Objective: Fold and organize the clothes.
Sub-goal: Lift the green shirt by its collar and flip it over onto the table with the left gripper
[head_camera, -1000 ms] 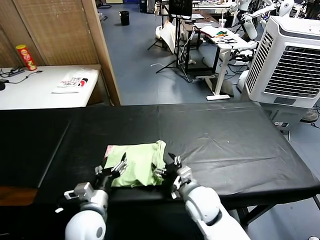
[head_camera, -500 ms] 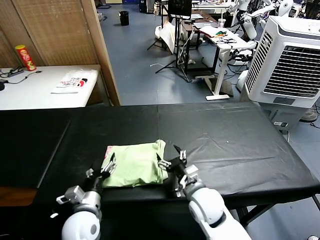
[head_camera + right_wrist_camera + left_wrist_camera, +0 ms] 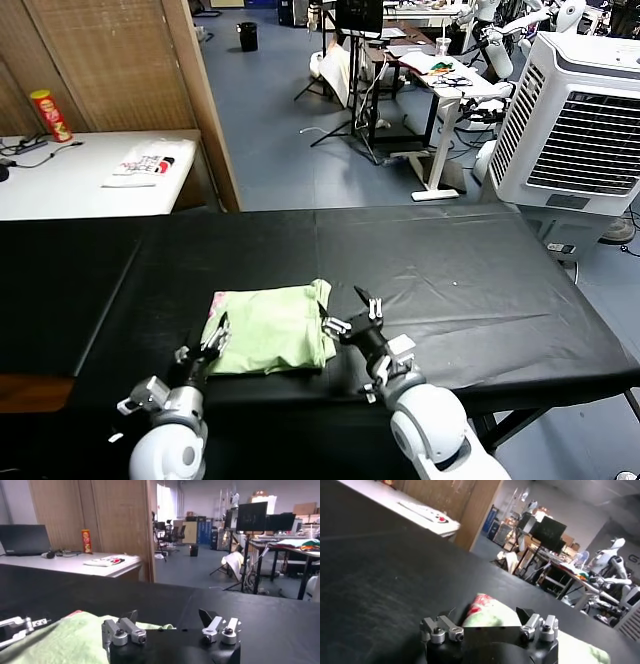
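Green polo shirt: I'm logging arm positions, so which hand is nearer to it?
Left. The left hand overlaps the polo shirt at its left edge; the right hand is just off its right edge.

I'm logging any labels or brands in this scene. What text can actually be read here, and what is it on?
None can be read for certain.
White printed item on the white side table: red and black marks, too small to read.
Red can on that table: label too blurred to read.
Back wall in the left wrist view: partial pale letters, cut off at the edge.
Polo shirt: no lettering visible.
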